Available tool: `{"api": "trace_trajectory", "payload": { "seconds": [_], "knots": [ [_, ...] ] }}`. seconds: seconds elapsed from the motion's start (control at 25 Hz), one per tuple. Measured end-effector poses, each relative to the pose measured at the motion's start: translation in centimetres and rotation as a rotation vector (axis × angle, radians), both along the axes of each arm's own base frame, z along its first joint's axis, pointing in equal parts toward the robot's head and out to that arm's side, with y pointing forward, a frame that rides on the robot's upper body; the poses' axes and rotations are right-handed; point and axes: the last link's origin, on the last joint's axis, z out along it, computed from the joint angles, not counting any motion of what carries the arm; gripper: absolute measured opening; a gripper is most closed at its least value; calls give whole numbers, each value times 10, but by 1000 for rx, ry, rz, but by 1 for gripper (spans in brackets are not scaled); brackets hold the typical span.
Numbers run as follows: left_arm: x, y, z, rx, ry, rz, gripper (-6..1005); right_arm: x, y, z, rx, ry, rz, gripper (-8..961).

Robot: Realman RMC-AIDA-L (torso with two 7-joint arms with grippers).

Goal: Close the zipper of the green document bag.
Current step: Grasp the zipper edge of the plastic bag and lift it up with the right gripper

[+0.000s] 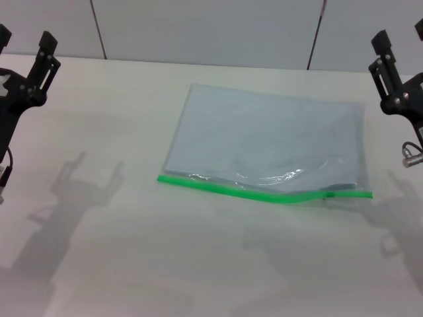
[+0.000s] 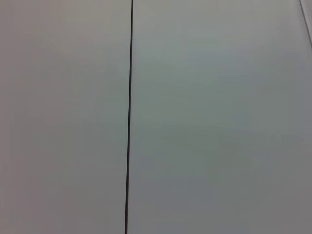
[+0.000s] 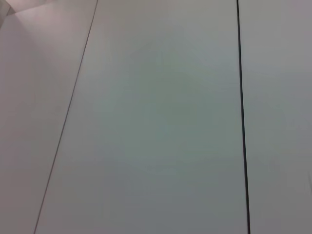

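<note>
The green document bag (image 1: 264, 135) lies flat near the middle of the white table (image 1: 132, 251), a pale translucent pouch turned slightly askew. Its zipper (image 1: 225, 187) is the bright green strip along the edge nearest me. A small slider tab (image 1: 328, 194) sits close to that strip's right end, and the bag's mouth gapes a little just left of it. My left gripper (image 1: 25, 36) is raised at the far left, open and holding nothing, well away from the bag. Raised at the far right, my right gripper (image 1: 401, 33) is also open and holds nothing. Both wrist views show only wall panels.
A grey panelled wall (image 1: 211, 26) runs behind the table's far edge. Arm shadows fall on the tabletop at the left and right of the bag. A cable and small connector (image 1: 411, 157) hang from the right arm.
</note>
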Motion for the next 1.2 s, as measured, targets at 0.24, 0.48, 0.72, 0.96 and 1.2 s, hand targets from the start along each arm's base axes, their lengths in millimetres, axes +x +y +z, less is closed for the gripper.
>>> {"api": "trace_trajectory", "payload": {
  "seconds": [0.24, 0.48, 0.72, 0.96, 1.2],
  "knots": [
    [0, 0, 0, 0, 0, 0, 771, 1, 0, -2, -9, -9, -5, 611],
    [0, 0, 0, 0, 1, 2, 772, 6, 4, -7, -31, -58, -40, 613],
    [-1, 0, 0, 0, 7, 8, 771, 20, 3, -18, 21, -275, -116, 612],
    [-3, 0, -1, -6, 11, 22, 771, 42, -11, -26, 128, -581, -196, 600],
    [-6, 0, 0, -6, 13, 36, 771, 67, -18, -34, 176, -885, -270, 589]
  ]
}}
